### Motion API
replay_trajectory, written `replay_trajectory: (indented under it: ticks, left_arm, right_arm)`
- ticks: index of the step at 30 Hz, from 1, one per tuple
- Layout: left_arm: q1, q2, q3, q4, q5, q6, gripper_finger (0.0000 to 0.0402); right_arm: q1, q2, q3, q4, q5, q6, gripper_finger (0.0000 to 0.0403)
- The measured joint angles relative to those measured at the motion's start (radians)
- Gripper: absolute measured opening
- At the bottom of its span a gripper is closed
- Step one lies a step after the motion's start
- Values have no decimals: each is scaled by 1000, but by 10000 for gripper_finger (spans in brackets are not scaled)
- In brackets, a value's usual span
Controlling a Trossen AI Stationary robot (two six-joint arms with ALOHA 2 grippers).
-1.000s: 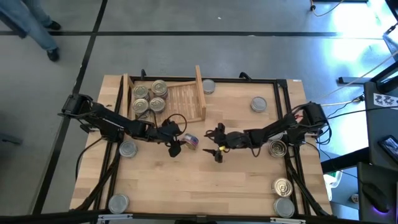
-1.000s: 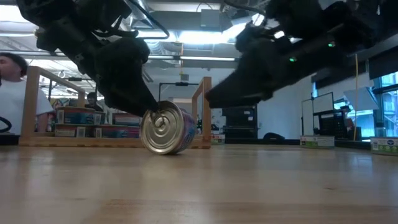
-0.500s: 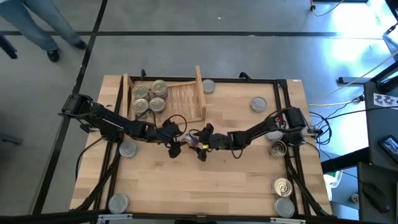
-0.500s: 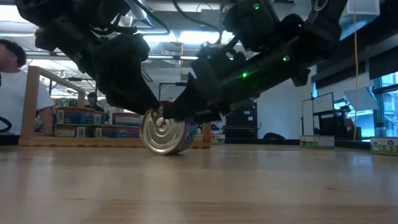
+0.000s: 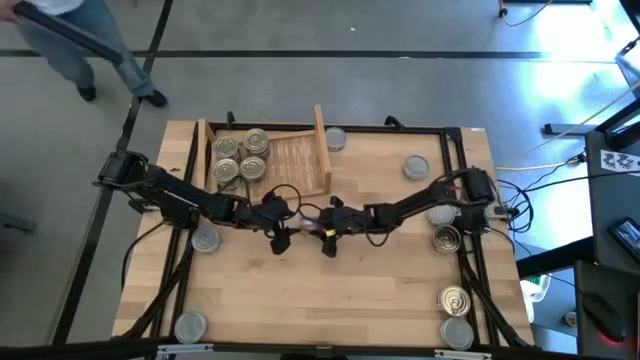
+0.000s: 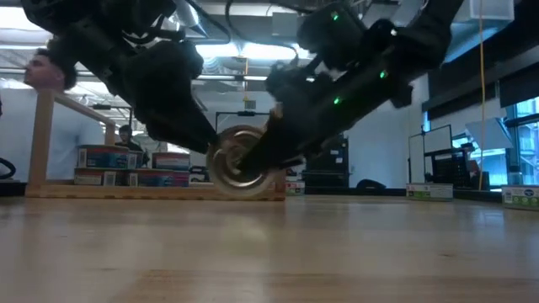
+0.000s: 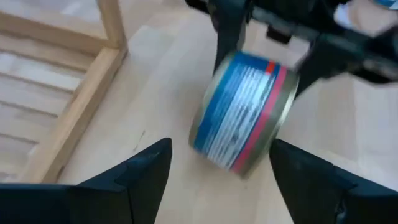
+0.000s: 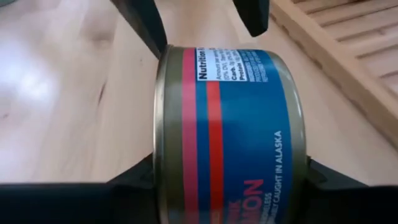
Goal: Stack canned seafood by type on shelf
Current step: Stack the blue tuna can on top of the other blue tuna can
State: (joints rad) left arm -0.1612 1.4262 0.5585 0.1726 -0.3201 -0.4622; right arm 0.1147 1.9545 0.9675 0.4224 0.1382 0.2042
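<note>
Right end effector [image 5: 318, 224] clenched on a short round blue-and-red-labelled metal tin [image 8: 233, 134], held on edge mid-worktop [image 5: 380, 290], just beside the light-wood slatted shelf [image 5: 300, 160]. Left end effector [image 7: 214, 177] released, fingers either side of the tin, apart from it.

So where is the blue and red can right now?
The blue and red can is mid-table between both arms, just in front of the shelf, with the right gripper around it and the left gripper beside it.
</note>
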Motion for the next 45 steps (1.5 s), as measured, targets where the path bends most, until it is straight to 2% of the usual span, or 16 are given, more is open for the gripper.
replay_trajectory:
  ticks: [6, 9, 13, 16, 19, 25, 32, 37, 41, 45]
  left_arm:
    - [-43, -35, 64, -25, -8, 109, 267]
    - [-92, -31, 122, -36, -40, 209, 267]
    - [-166, 2, 198, -29, -139, 472, 267]
    - [-205, 31, 242, -19, -215, 714, 267]
    - [-225, 45, 265, 15, -266, 959, 267]
    - [-239, 61, 272, 108, -266, 1396, 267]
    - [-242, 89, 270, 173, -269, 1808, 267]
    - [-232, 93, 270, 208, -273, 1987, 267]
    - [-222, 95, 270, 213, -265, 2057, 267]
    - [-222, 96, 268, 200, -253, 2066, 267]
  right_arm:
    - [-7, -157, -91, -146, -5, -37, 181]
    - [-34, -287, -164, -174, -53, -28, 181]
    - [-99, -455, -253, -179, -193, 70, 181]
    - [-150, -525, -286, -154, -343, 173, 181]
    - [-177, -529, -288, -131, -489, 285, 181]
    - [-188, -490, -286, -12, -682, 469, 181]
    - [-195, -462, -283, 154, -717, 677, 181]
    - [-188, -424, -248, 154, -754, 735, 181]
    - [-173, -392, -193, 151, -765, 747, 181]
    - [-169, -356, -150, 132, -798, 756, 181]
